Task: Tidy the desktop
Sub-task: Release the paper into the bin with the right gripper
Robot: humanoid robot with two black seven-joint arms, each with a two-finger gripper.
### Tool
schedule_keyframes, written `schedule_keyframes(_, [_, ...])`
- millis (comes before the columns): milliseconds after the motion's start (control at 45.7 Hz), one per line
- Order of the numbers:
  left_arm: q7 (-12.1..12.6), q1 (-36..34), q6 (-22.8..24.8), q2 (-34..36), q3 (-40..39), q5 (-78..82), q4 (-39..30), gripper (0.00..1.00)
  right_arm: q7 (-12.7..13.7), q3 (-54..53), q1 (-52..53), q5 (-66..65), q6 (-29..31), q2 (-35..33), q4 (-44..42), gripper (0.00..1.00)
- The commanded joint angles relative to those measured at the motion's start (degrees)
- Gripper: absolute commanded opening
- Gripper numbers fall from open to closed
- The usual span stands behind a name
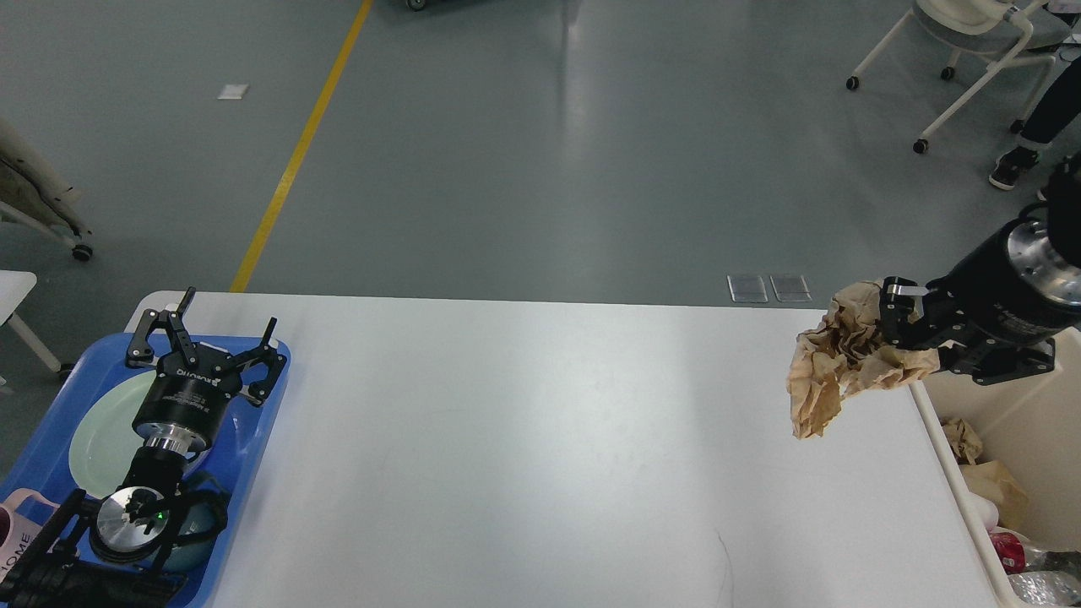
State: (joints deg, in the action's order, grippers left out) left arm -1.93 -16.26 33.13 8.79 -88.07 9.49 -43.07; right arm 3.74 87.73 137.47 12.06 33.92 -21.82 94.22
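So the right tool (897,329) is clamping down on a crumpled wad of brown paper (836,363), fingers pinched into the upper right part of it while the rest is dangling down and to the left. The wad is hanging in the air above the far right corner of the white worktop (524,439), not touching it, right next to the beige bin (946,460) that's sitting against the worktop's right edge. Inside the bin some more brown paper scraps and a bit of red and clear packaging are showing.

The left tool (207,344) is hovering over the blue tray (266,422) at the worktop's left end, fingers spread wide apart and gripping nothing. Under it a pale green plate (97,431) is lying in the tray, and a pink mug (17,532) with lettering is peeking in at the bottom left corner.

The middle of the worktop is just showing plain white surface with a faint dark scratch near the front.
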Motion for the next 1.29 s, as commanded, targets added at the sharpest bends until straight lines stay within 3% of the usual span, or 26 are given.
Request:
schedule_keyframes(0, [0.00, 0.00, 0.00, -0.01, 0.00, 0.00, 0.00, 0.97, 1.71, 1.47, 2.10, 0.25, -0.35, -0.59, 1.22, 0.00])
schedule_keyframes(219, [0.00, 0.00, 0.00, -0.01, 0.00, 0.00, 0.00, 0.97, 1.62, 6.92, 1.49, 0.25, -4.47, -3.13, 0.09, 0.00])
schedule_keyframes(328, [0.00, 0.08, 0.00, -0.01, 0.00, 0.00, 0.00, 0.97, 1.62, 9.65, -3.51, -0.02, -9.30, -10.15, -3.86, 0.00])
schedule_keyframes(525, [0.00, 0.08, 0.00, -0.01, 0.09, 0.00, 0.00, 0.97, 1.97, 8.34, -20.11, -1.07, -11.24, -25.71, -24.85, 0.00])
schedule_keyframes(657, [0.00, 0.08, 0.00, -0.01, 0.09, 0.00, 0.00, 0.97, 1.88, -4.20, -39.96, -0.54, -11.86, -30.12, -39.45, 0.00])
schedule_keyframes(700, [0.00, 0.00, 0.00, -0.01, 0.09, 0.00, 0.00, 0.97, 1.88, -9.74, -47.17, -0.55, -12.04, -30.12, -43.32, 0.00])
schedule_keyframes(722, [0.00, 0.00, 0.00, -0.01, 0.09, 0.00, 0.00, 0.97, 1.88, -16.04, -55.82, -0.55, -12.21, -30.03, -48.47, 0.00])
schedule_keyframes(810, [0.00, 0.00, 0.00, -0.01, 0.18, 0.00, 0.00, 0.97, 1.88, -25.04, -68.71, -0.63, -12.39, -28.54, -57.64, 0.00])
schedule_keyframes(1051, [0.00, 0.00, 0.00, -0.01, 0.18, 0.00, 0.00, 0.97, 1.97, -37.54, -98.69, -0.11, -15.19, -11.59, -90.33, 0.00])
schedule_keyframes(1138, [0.00, 0.00, 0.00, -0.01, 0.18, 0.00, 0.00, 0.97, 2.06, -38.25, -105.55, -0.11, -19.93, -6.75, -96.41, 0.00])
schedule_keyframes(1270, [0.00, 0.00, 0.00, -0.01, 0.18, 0.00, 0.00, 0.97, 2.06, -38.34, -108.29, -0.02, -25.57, -4.19, -96.60, 0.00])
